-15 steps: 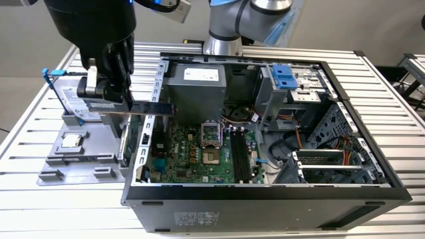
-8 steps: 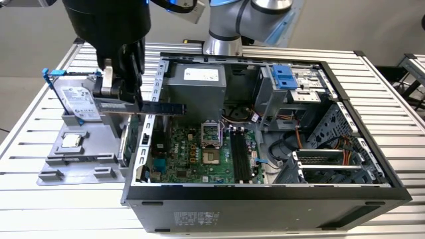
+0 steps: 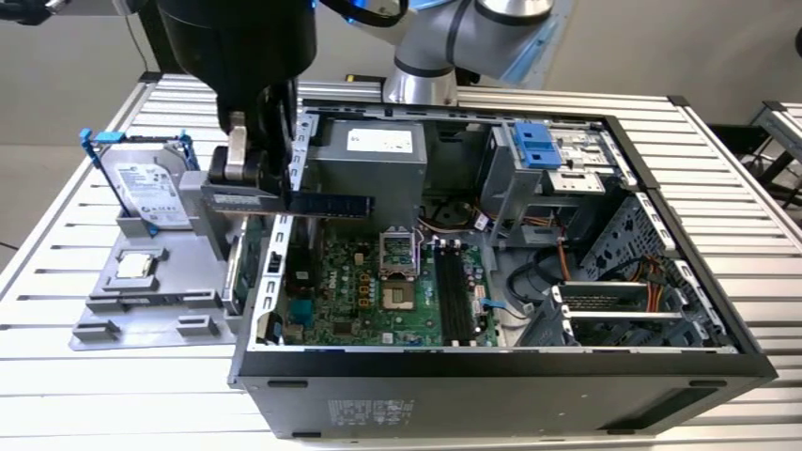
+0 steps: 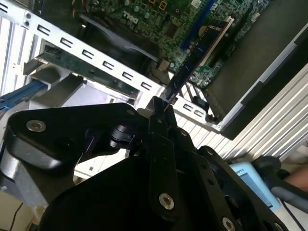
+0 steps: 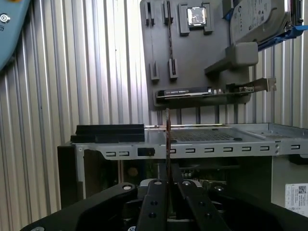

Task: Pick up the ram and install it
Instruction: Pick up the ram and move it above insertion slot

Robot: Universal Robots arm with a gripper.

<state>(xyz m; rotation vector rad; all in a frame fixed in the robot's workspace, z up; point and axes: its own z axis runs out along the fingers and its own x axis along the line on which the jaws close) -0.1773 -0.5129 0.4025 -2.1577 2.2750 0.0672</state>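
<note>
My gripper (image 3: 259, 195) is shut near the middle of the ram (image 3: 331, 204), a thin dark stick with black chips. It hangs level over the open case's wall on the exterior view's left, above the green motherboard (image 3: 345, 296). The black memory slots (image 3: 454, 293) lie further toward the exterior view's right and are bare. In the second wrist view the ram (image 4: 198, 52) juts out from the gripper (image 4: 160, 105) over the board. The first wrist view has the ram (image 5: 167, 139) edge-on, rising from the gripper (image 5: 167, 179).
A grey holder tray (image 3: 107, 310) outside the case carries a hard drive (image 3: 148, 193), a small silver chip (image 3: 135, 266) and a card (image 5: 192, 92). Inside the case stand a power supply (image 3: 370, 160), a blue drive latch (image 3: 536, 146) and cables (image 3: 551, 272).
</note>
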